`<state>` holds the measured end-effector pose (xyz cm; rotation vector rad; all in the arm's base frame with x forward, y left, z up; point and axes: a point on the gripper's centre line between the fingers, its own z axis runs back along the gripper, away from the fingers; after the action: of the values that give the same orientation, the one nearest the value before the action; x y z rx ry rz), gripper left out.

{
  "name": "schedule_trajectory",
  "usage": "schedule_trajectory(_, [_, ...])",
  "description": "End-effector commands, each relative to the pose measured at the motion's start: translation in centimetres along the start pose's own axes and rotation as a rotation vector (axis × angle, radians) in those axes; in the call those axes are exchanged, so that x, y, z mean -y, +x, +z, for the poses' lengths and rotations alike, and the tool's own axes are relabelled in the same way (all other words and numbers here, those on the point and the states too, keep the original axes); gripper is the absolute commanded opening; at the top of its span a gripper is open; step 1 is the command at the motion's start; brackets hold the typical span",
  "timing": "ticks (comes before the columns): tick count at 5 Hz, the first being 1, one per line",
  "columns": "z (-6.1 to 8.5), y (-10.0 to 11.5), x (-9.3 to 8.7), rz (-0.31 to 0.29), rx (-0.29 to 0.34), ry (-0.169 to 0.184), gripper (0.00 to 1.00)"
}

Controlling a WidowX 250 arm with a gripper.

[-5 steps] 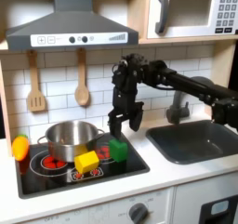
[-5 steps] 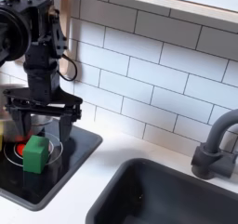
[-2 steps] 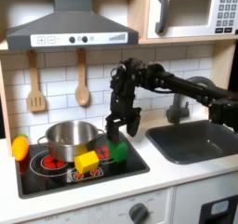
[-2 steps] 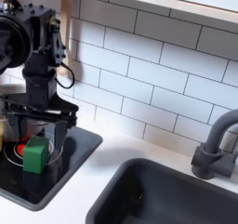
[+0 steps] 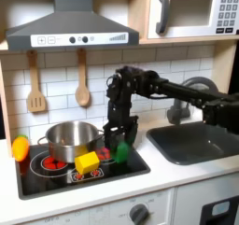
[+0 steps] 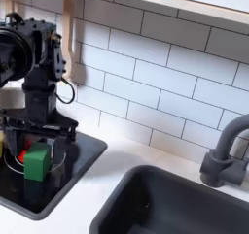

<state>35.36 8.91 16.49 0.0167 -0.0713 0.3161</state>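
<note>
A green block (image 5: 121,154) (image 6: 37,163) stands on the black toy stove (image 5: 133,166) (image 6: 86,152), near the stove's right side in the first exterior view. My gripper (image 5: 116,146) (image 6: 37,147) hangs open just over it, pointing down, its fingers (image 6: 64,141) spread wide on either side of the block's top. No contact with the block can be made out. A yellow block (image 5: 87,161) lies just to the left of the green one in the first exterior view, with red burner markings beside it.
A silver pot (image 5: 70,139) sits on the back left burner, an orange and green toy (image 5: 21,148) at the stove's left edge. A dark sink (image 5: 196,141) (image 6: 165,204) with faucet (image 5: 177,107) (image 6: 226,150) lies right. Wooden utensils (image 5: 82,81) hang on the tiled wall.
My gripper has moved down and slightly left in the first exterior view, from above the stove's right edge to just over the green block. It stays open. The blocks have not moved.
</note>
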Motion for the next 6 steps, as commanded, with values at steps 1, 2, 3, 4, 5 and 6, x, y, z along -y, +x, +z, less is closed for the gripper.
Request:
schedule_trajectory(1, [-1.23,-0.13,-0.67,0.011,-0.026,0.012,1.0])
schedule_trajectory(2, [-1.31,-0.18,-0.61,0.01,-0.028,0.014,1.0])
schedule_trajectory(3, [-1.48,-0.18,-0.6,0.002,-0.028,0.008,1.0])
schedule_trajectory(4, [-1.72,-0.28,-0.56,-0.014,-0.037,0.01,1.0])
schedule_trajectory(5, [-1.58,-0.31,-0.63,-0.024,-0.027,0.012,0.0])
schedule_trajectory(6, [-1.88,-0.33,-0.71,-0.031,-0.032,0.016,0.0])
